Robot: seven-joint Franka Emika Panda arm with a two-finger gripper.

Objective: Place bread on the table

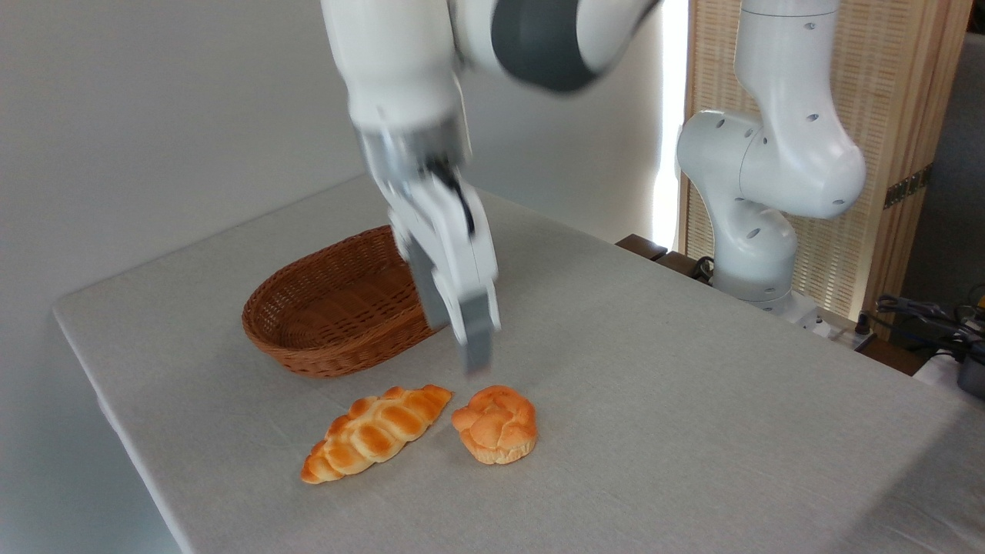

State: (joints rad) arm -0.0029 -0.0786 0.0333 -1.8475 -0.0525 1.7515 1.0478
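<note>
The bread (pixel 495 424), a small round knotted golden bun, lies on the grey-beige table (pixel 692 400) near the front. It is free and nothing touches it. My gripper (pixel 459 348) hangs just above and slightly left of it, pointing almost straight down and blurred by motion. Its two grey fingers (pixel 477 338) stand apart with nothing between them, so it is open.
A longer braided loaf (pixel 376 432) lies just left of the bread, almost touching it. A brown oval wicker basket (pixel 338 308) sits behind, with nothing visible inside. The arm's white base (pixel 750 261) stands at the table's far right edge, with cables (pixel 923 315) beyond.
</note>
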